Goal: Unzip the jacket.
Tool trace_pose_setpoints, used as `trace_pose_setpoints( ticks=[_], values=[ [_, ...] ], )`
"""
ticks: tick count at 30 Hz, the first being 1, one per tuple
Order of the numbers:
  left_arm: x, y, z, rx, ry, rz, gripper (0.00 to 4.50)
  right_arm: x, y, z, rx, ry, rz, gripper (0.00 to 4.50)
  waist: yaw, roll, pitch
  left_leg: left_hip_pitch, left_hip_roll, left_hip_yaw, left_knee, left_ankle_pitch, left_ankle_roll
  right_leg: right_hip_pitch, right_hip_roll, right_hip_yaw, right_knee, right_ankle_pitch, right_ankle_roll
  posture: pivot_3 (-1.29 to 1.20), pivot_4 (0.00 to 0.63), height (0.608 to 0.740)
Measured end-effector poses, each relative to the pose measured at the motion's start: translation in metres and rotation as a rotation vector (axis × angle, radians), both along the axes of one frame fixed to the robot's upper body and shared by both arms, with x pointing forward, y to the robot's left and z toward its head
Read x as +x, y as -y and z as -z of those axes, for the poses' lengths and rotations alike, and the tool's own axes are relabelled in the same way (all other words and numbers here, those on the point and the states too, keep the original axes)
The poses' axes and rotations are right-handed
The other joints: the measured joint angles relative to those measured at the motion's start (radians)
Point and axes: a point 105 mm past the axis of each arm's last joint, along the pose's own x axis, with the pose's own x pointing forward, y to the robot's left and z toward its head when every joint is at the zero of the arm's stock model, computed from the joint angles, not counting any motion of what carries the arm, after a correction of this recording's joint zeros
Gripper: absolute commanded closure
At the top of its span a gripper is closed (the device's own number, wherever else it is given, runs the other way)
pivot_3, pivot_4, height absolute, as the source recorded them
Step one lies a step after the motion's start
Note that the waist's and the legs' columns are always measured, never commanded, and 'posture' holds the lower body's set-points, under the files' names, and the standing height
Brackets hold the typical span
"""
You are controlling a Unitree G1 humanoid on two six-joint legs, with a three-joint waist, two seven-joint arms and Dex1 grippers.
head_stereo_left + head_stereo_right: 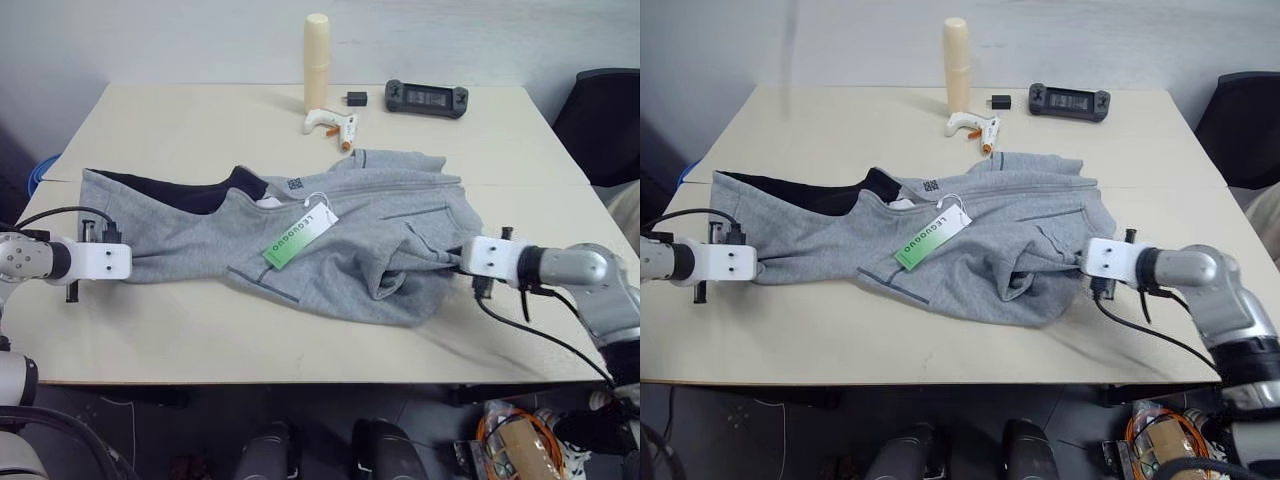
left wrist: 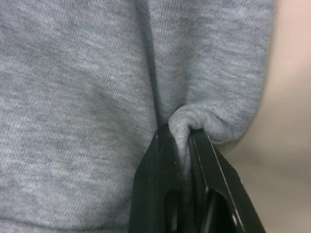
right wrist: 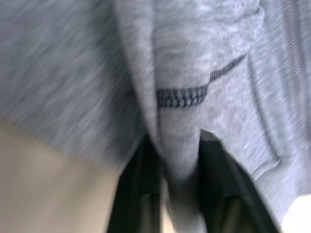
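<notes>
Lying crumpled across the middle of the table (image 1: 180,350), the jacket (image 1: 350,245) has a gripper at both ends: left gripper (image 2: 182,145) clamped on a fold of grey fleece, right gripper (image 3: 177,155) closing on a seamed fold. Green tag (image 1: 300,237) faces up.

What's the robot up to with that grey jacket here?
The jacket lies crumpled on the table. The left gripper is shut on a fold at one end, and the right gripper is closing on a fold at the other. The jacket looks partly open near the collar, its dark lining showing.
</notes>
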Motion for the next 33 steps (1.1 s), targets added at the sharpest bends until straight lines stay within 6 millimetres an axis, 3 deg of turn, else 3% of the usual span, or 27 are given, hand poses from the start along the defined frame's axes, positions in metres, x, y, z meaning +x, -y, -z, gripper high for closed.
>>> trace_pose_setpoints(
  ticks=[7,9,12,15,17,18,21,27,31,32,33],
  values=[
    [-0.004,-0.005,0.000,0.019,-0.011,-0.004,4.50,-0.081,0.004,0.018,0.010,-0.267,-0.055,4.46,0.001,-0.001,0.000,0.001,0.001,-0.002,0.000,-0.002,0.000,0.003,0.000,0.000,-0.002,0.000,0.001,0.00,0.150,0.740],
    [-0.006,-0.007,0.000,0.020,-0.021,-0.013,4.50,-0.092,0.000,0.018,0.020,-0.286,-0.053,4.46,-0.002,-0.001,0.000,0.002,0.001,-0.001,0.001,-0.003,-0.001,0.003,0.000,0.000,-0.002,0.000,0.001,0.00,0.150,0.740],
    [-0.009,-0.009,0.001,0.007,-0.040,-0.017,4.50,-0.101,-0.001,0.015,0.027,-0.283,-0.017,4.46,-0.003,-0.001,0.000,0.002,0.001,-0.001,0.000,-0.004,-0.001,0.002,0.000,0.001,-0.002,0.000,0.001,0.00,0.150,0.740],
    [-0.015,-0.011,0.001,-0.042,-0.078,-0.040,4.50,-0.097,-0.004,0.007,0.042,-0.217,0.020,4.46,-0.004,-0.002,0.000,0.002,0.002,-0.001,0.000,-0.005,-0.001,0.002,0.000,0.001,-0.002,0.000,0.001,0.00,0.150,0.740],
    [-0.020,-0.012,0.002,-0.093,-0.118,-0.061,3.91,-0.091,-0.002,0.005,0.050,-0.174,0.058,4.50,-0.003,-0.002,0.000,0.002,0.001,0.000,0.001,-0.005,-0.001,0.002,0.000,0.001,-0.002,0.000,0.001,0.00,0.150,0.740],
    [-0.024,-0.012,0.003,-0.125,-0.153,-0.075,3.82,-0.089,0.000,0.005,0.051,-0.171,0.076,4.50,-0.003,-0.002,0.000,0.002,0.001,0.000,0.001,-0.005,-0.001,0.002,0.000,0.001,-0.002,0.000,0.001,0.00,0.150,0.740],
    [-0.034,-0.013,0.006,-0.208,-0.243,-0.115,2.98,-0.089,0.002,0.006,0.056,-0.178,0.097,3.75,-0.003,-0.002,0.000,0.002,0.001,0.000,0.001,-0.005,-0.001,0.002,0.001,0.000,-0.002,0.000,0.001,0.00,0.150,0.740],
    [-0.063,-0.017,0.003,-0.380,-0.436,-0.179,1.22,-0.103,0.008,-0.002,0.082,-0.257,0.125,1.76,-0.003,-0.003,0.000,0.002,0.002,0.001,0.002,-0.005,0.000,0.002,0.003,0.000,-0.002,0.000,0.001,0.00,0.150,0.740],
    [-0.072,-0.024,-0.028,-0.463,-0.396,-0.231,0.02,-0.112,0.003,-0.034,0.148,-0.274,0.099,0.45,-0.004,-0.005,0.002,0.002,0.004,-0.001,0.003,-0.006,-0.001,0.003,0.002,0.005,-0.002,0.000,0.001,0.00,0.150,0.740],
    [-0.071,-0.021,-0.041,-0.491,-0.364,-0.227,0.00,-0.112,0.001,-0.046,0.156,-0.254,0.085,0.07,-0.003,-0.006,0.002,0.002,0.004,-0.003,0.003,-0.006,-0.001,0.004,0.002,0.007,-0.002,0.000,0.001,0.00,0.150,0.740],
    [-0.071,-0.017,-0.052,-0.525,-0.341,-0.217,0.00,-0.111,-0.002,-0.055,0.167,-0.230,0.071,0.03,-0.003,-0.006,0.002,0.002,0.004,-0.003,0.003,-0.006,-0.001,0.004,0.001,0.007,-0.003,0.000,0.001,0.00,0.150,0.740]
  ],
)
